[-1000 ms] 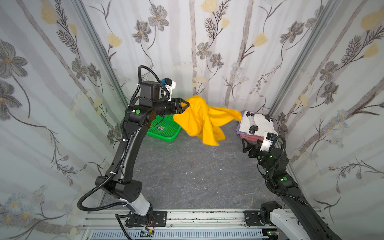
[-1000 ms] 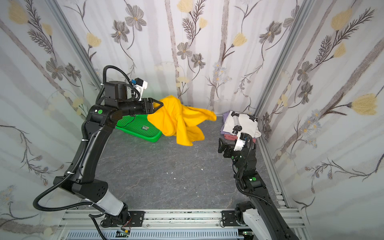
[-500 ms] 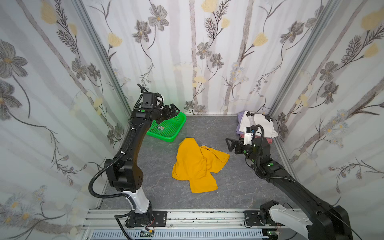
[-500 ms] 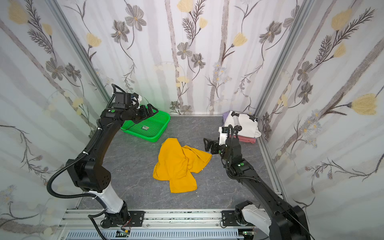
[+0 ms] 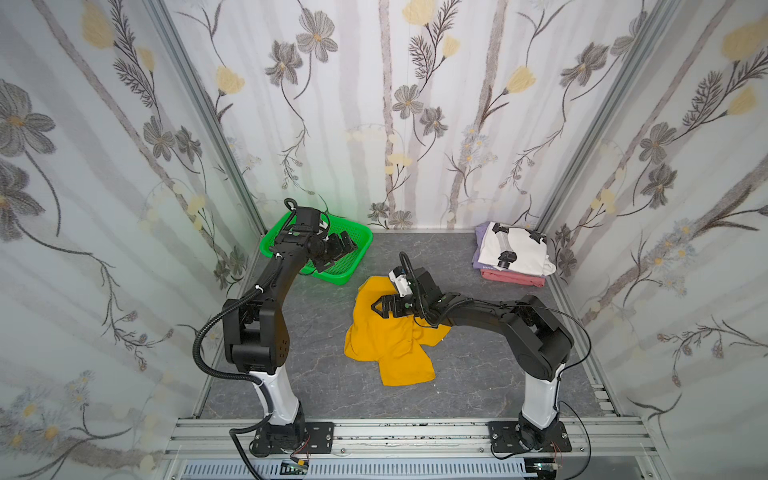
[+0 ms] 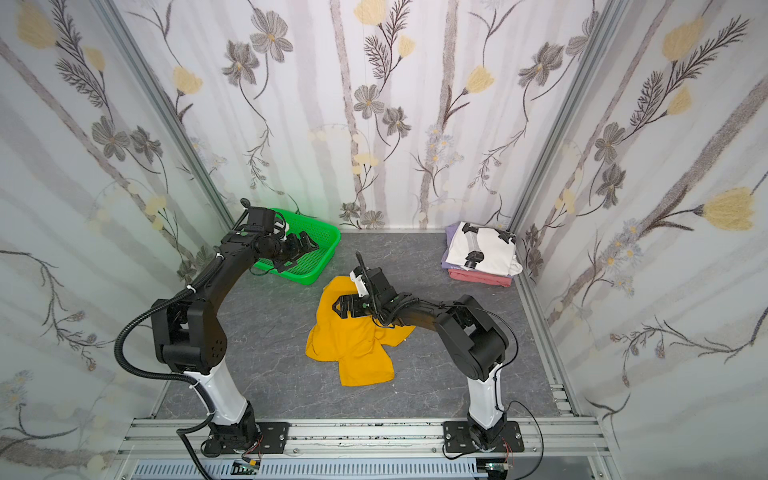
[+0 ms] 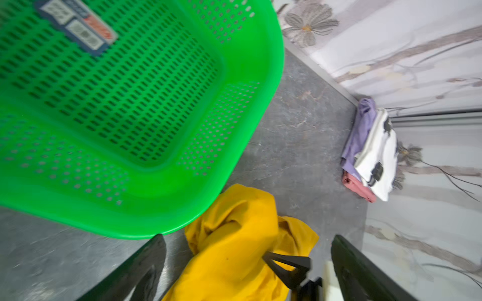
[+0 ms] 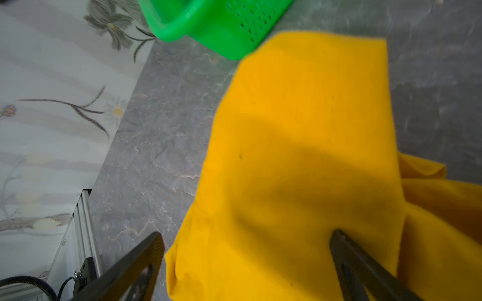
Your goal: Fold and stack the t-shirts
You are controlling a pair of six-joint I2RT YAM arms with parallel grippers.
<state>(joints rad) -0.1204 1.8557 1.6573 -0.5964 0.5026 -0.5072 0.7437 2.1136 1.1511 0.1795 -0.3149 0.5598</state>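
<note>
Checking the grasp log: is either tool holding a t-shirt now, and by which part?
Nothing is held. The right tool hangs open over the yellow t-shirt; the left tool stands open above the green basket.

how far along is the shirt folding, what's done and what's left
Done: three folded tees stacked in the far right corner: white printed tee, lavender tee, salmon-pink tee. In hand: nothing gripped; the yellow tee lies crumpled mid-table, right jaws open over it, left jaws open above the green basket. Left: fold it and top the stack.
</note>
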